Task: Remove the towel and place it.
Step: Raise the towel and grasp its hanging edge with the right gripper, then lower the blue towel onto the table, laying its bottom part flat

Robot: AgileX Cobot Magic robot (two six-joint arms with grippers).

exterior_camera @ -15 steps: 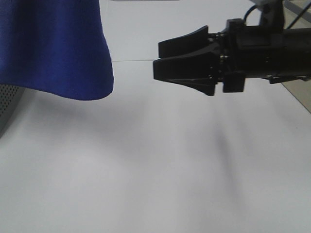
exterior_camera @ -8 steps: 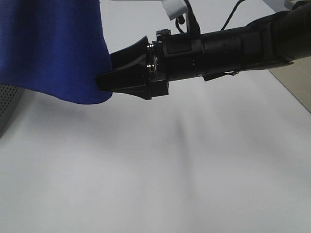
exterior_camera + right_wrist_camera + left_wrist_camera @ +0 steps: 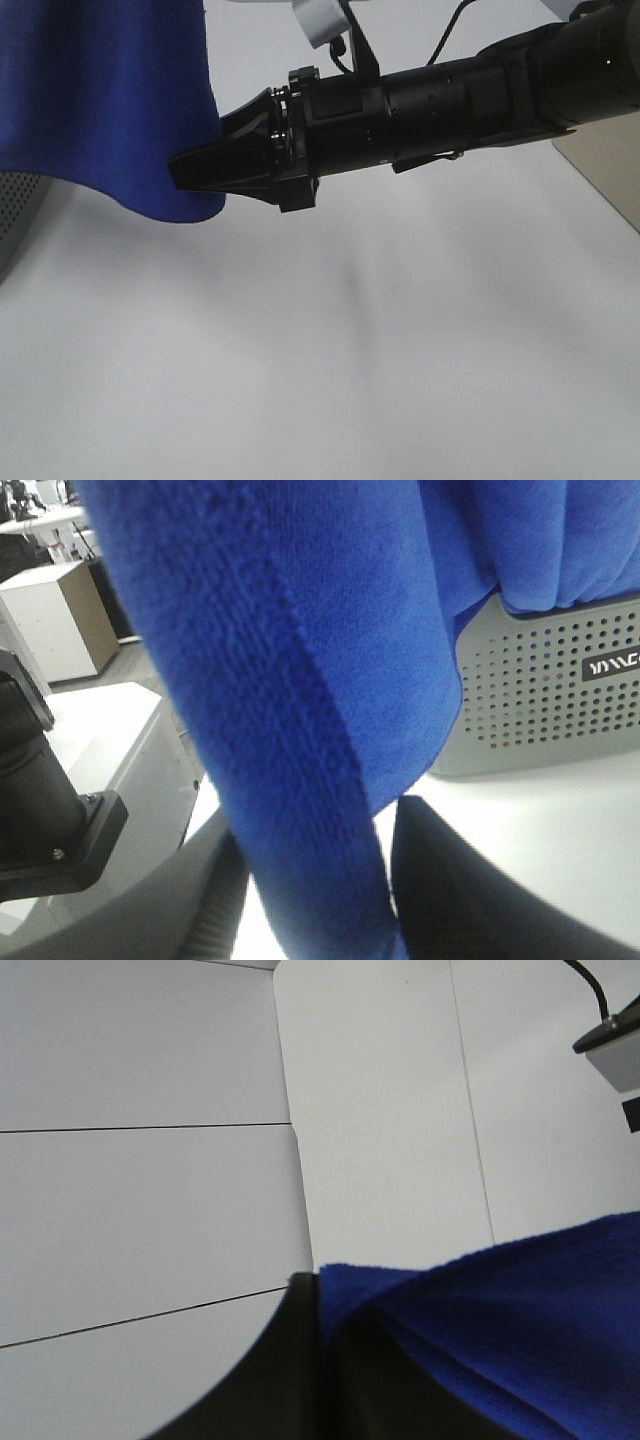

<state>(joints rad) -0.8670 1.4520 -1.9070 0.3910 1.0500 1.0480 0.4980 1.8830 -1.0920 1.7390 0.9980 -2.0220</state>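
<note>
White tabletop [image 3: 400,350] fills the high view, nothing lying on it. Up at the far left corner hangs the towel [image 3: 110,100], deep blue and fuzzy, its curved lower edge well clear of the surface and draped in front of a grey perforated box [image 3: 15,215].

Right gripper [image 3: 200,150] is reaching across the middle, arm level, tips right at the towel's free side edge. From its wrist camera, the stitched hem runs straight down between the two dark fingers [image 3: 460,900], which sit narrow on either side. Whether they are pinching the cloth or just bracketing it is hard to call.

Left gripper [image 3: 310,1360] is closed, blue pile bunched tight against its black finger, holding the towel up.
</note>
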